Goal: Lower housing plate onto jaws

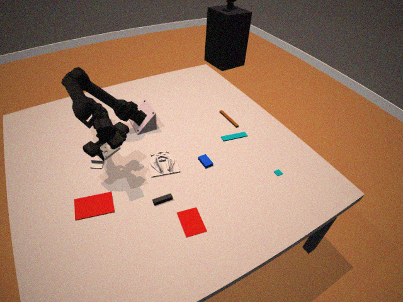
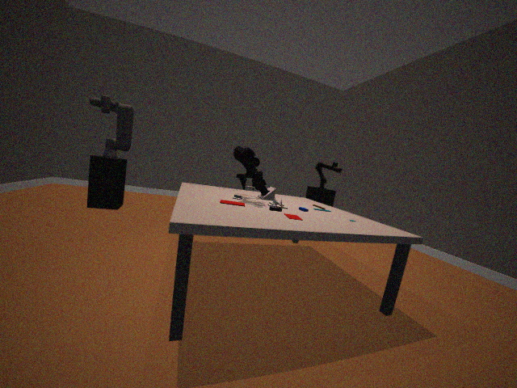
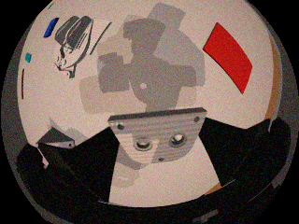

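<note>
The housing plate [image 1: 107,151] [image 3: 160,130] is a pale grey plate with two large round holes and small corner holes. My gripper [image 1: 105,150] [image 3: 158,123] is shut on it, one finger at each side in the wrist view, and holds it above the table. The plate looks tilted in the top view. The white base with the two jaws [image 1: 164,163] lies flat on the table, to the right of my gripper; it also shows at the upper left of the wrist view. The stubs and pins are too small to make out.
A small grey piece [image 1: 96,164] is low beside the gripper. Red panels [image 1: 94,206] [image 1: 192,222] and a black block [image 1: 162,199] lie nearer the front. A blue block [image 1: 205,161], teal strip [image 1: 234,136] and brown stick [image 1: 228,118] lie right. A pale wedge [image 1: 150,123] stands behind.
</note>
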You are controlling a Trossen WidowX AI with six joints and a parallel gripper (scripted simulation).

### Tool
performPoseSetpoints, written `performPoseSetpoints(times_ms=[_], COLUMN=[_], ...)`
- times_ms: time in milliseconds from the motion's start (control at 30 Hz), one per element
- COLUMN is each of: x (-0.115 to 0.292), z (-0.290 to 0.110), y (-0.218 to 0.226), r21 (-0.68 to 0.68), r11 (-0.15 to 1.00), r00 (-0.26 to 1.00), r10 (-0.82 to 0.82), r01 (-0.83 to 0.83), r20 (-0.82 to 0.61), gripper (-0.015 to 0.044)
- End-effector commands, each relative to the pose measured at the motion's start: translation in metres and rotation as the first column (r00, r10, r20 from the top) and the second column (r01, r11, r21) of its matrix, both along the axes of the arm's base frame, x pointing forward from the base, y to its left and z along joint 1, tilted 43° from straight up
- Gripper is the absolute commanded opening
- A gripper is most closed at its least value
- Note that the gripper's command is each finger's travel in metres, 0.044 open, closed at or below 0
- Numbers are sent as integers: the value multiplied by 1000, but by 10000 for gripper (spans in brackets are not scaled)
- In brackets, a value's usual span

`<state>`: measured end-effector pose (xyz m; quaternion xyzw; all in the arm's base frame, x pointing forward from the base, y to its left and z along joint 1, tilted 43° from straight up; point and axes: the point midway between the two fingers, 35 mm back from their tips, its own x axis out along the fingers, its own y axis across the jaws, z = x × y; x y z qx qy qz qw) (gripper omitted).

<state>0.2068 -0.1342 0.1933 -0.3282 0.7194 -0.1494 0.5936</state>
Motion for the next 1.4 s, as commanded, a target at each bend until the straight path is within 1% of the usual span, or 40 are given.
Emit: performPoseSetpoints(times_ms=[0, 333, 667, 1000, 1367], x=[6, 16, 26, 35, 43], z=[-4, -14, -25, -36, -48], y=[5, 15, 25, 36, 49], r21=[16, 58, 119, 195, 293], r11=[997, 972, 921, 847, 743], r00=[996, 955, 870, 746, 571], r10=[72, 234, 389, 529, 656], r01=[-71, -227, -371, -495, -602], r20=[-51, -183, -302, -405, -494], gripper=[351, 351, 351, 351, 351])
